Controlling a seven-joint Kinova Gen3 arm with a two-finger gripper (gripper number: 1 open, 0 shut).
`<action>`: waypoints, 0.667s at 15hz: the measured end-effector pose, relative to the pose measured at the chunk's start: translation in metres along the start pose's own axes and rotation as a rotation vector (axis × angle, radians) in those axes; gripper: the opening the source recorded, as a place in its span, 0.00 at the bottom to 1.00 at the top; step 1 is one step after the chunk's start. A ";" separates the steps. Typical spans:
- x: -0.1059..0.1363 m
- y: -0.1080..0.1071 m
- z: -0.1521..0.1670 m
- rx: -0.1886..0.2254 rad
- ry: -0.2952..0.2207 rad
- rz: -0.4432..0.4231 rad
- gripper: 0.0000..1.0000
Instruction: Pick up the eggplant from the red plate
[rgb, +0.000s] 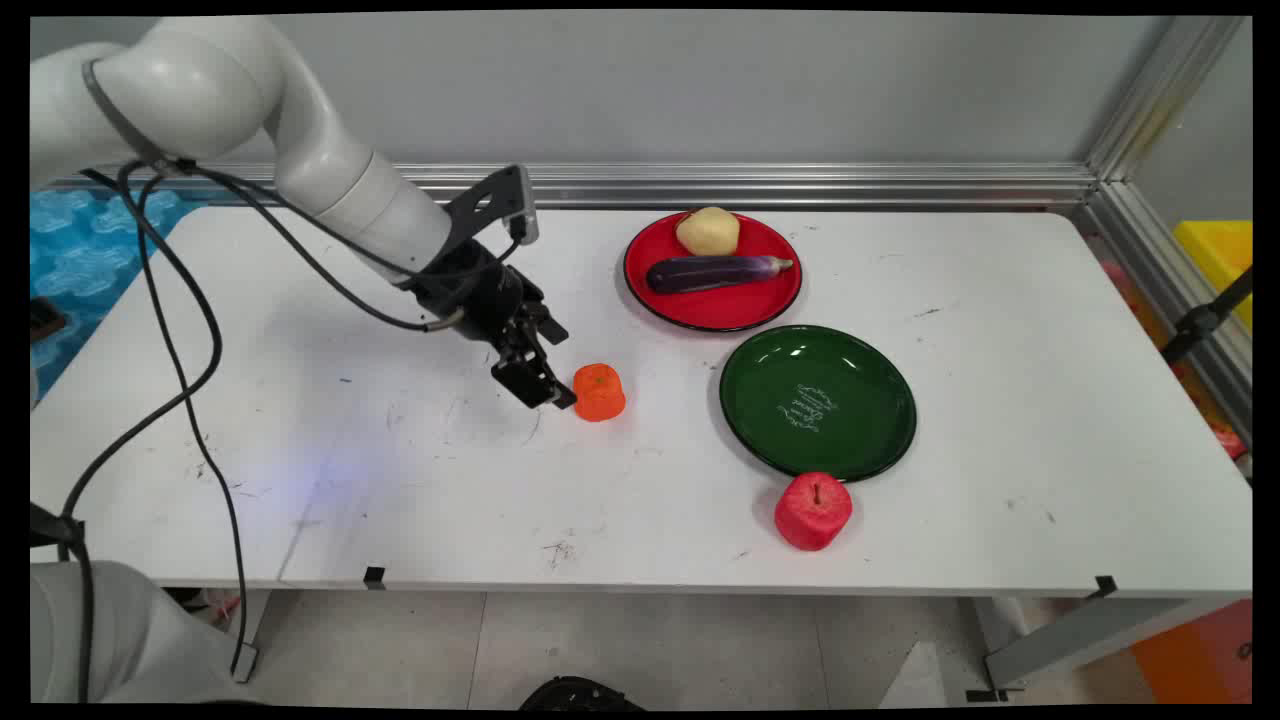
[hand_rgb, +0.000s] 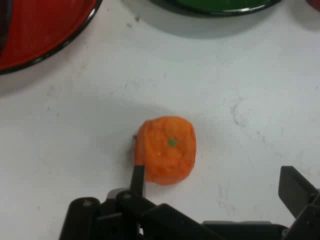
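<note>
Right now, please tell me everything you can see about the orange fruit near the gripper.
The orange fruit is a small, squat, matte toy with a rough skin and a green dot on top. It sits upright on the white table, left of the green plate. The open gripper is beside it; the fingers are higher than the fruit, not touching it.

A white table (rgb: 1000, 400) holds an orange (rgb: 599, 392), a red apple (rgb: 812, 511) and an empty green plate (rgb: 818, 402). A red plate (rgb: 712, 305) behind carries an eggplant (rgb: 715, 272) and a potato (rgb: 708, 231)

Main: high, near side, facing wall; hand: close, downward; share orange (rgb: 599, 392).
</note>
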 end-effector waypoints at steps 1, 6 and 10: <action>0.005 -0.003 -0.002 0.002 0.001 -0.001 1.00; 0.034 -0.021 -0.002 0.019 0.019 0.001 1.00; 0.059 -0.039 0.003 0.036 0.049 0.003 1.00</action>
